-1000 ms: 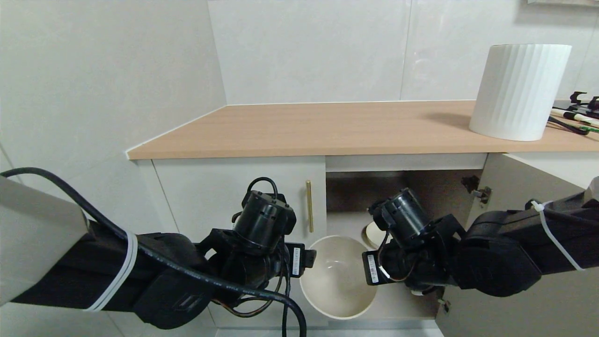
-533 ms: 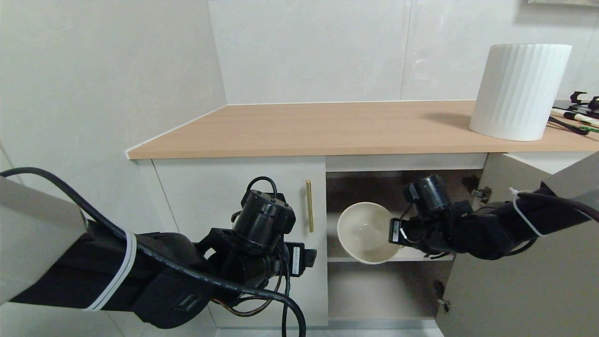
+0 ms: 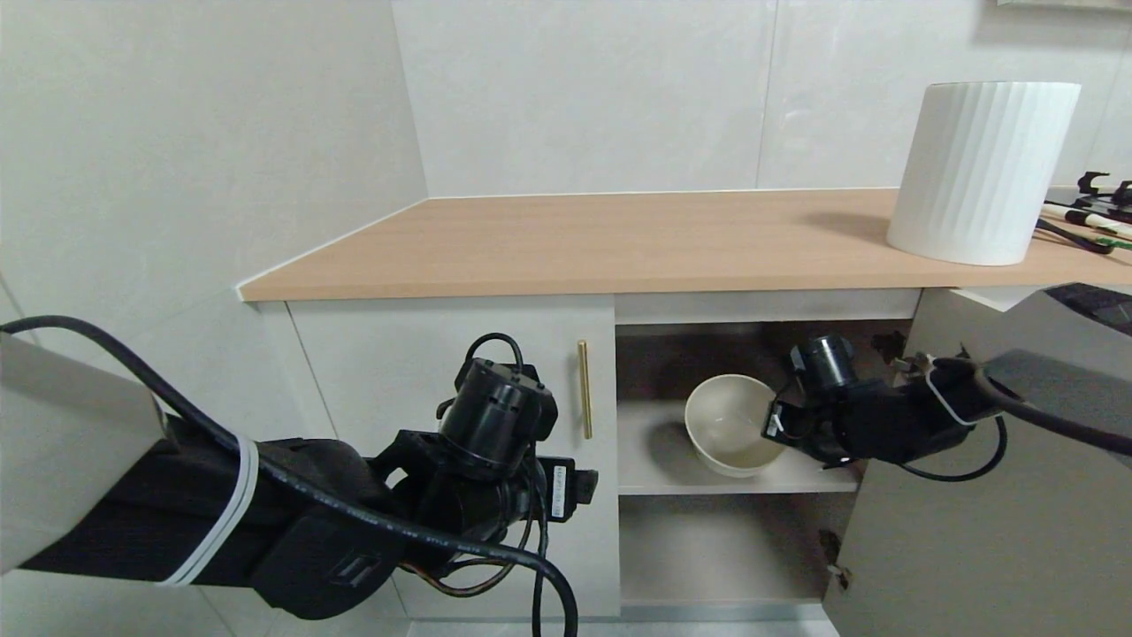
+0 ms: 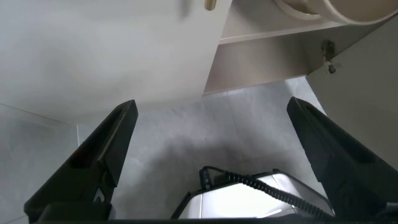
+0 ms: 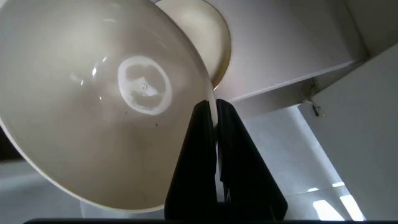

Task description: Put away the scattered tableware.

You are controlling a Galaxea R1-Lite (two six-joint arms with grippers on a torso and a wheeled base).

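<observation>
Nearest, in the lower left of the head view, is the left arm. Its left gripper (image 4: 211,104) stands with the jaws spread wide and nothing between them, hanging over grey floor in front of the closed cabinet door (image 3: 442,372) with the brass handle (image 3: 584,389).

Farther in, at centre right of the head view, the right gripper (image 3: 778,423) reaches into the open half of the cabinet. Its fingers (image 5: 202,143) are pinched narrow on the rim of a cream bowl (image 3: 732,432) – one finger inside the rim, one outside. The bowl is tilted, its mouth turned outward, low over the upper shelf (image 3: 650,456); whether its base touches the shelf cannot be told. Just behind the bowl, in the right wrist view, lies another cream bowl (image 5: 214,31) on that shelf. The open door (image 3: 973,548) fills the lower right.

Above, across the middle of the frame, runs the wooden countertop (image 3: 619,239) – a white ribbed container (image 3: 982,172) stands at its upper right, with some pens (image 3: 1088,221) beside it at the edge.
</observation>
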